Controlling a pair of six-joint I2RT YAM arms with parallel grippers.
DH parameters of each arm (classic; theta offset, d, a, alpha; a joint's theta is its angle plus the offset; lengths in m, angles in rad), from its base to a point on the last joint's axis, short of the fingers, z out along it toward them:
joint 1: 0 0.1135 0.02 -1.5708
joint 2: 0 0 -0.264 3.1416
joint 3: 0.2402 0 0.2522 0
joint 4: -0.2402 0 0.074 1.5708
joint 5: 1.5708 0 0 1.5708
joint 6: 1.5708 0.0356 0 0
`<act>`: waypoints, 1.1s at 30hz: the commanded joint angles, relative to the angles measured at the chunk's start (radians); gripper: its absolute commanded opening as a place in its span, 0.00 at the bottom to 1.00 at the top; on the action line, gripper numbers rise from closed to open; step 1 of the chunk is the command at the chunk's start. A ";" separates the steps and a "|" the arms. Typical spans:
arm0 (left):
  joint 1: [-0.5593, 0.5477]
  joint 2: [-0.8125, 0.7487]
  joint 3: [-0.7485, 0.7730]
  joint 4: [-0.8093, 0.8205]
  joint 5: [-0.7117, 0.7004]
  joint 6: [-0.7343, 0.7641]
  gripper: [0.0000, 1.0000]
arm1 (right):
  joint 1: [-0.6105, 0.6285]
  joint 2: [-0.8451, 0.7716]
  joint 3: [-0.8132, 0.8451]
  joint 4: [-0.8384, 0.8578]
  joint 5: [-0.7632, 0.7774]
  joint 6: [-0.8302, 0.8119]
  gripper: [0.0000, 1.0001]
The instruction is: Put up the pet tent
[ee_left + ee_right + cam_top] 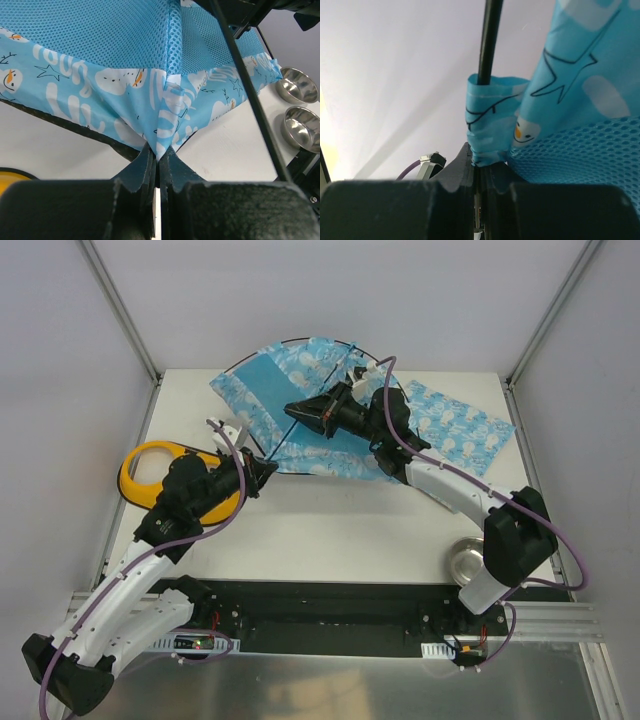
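The pet tent point(300, 370), light blue with white snowman print and mesh panels, lies half raised at the back middle of the table. Its thin black pole point(262, 350) arcs over it. My left gripper point(268, 468) is shut on the tent's near lower corner; the left wrist view shows a fold of printed fabric point(165, 120) pinched between the jaws of that gripper point(159, 152). My right gripper point(297, 410) is lifted above the tent and shut on a fabric sleeve point(487, 120) from which a black pole point(490, 35) runs upward; the gripper point(481, 165) clamps the sleeve's lower end.
A yellow double bowl point(150, 472) sits at the left under my left arm. A flat mat point(455, 425) of the same blue print lies at the back right. A steel bowl point(465, 560) stands by the right arm's base; two steel bowls point(297, 85) point(302, 127) show in the left wrist view.
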 commanded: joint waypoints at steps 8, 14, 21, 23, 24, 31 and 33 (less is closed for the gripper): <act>-0.009 0.074 0.147 -0.136 -0.095 -0.204 0.00 | -0.060 0.049 0.006 -0.065 0.218 -0.176 0.00; -0.009 0.100 0.190 -0.166 -0.135 -0.340 0.00 | -0.033 0.058 0.023 -0.105 0.251 -0.248 0.00; -0.009 0.114 0.223 -0.205 -0.190 -0.429 0.00 | -0.005 0.064 0.031 -0.133 0.254 -0.298 0.00; -0.009 0.123 0.225 -0.205 -0.205 -0.456 0.00 | 0.010 0.060 0.032 -0.140 0.257 -0.308 0.00; -0.009 0.134 0.226 -0.205 -0.208 -0.464 0.00 | 0.018 0.058 0.034 -0.143 0.257 -0.314 0.00; -0.009 0.167 0.227 -0.205 -0.277 -0.513 0.00 | 0.067 0.019 0.066 -0.275 0.208 -0.342 0.17; -0.009 0.175 0.228 -0.205 -0.300 -0.521 0.00 | 0.075 -0.014 0.054 -0.315 0.198 -0.341 0.28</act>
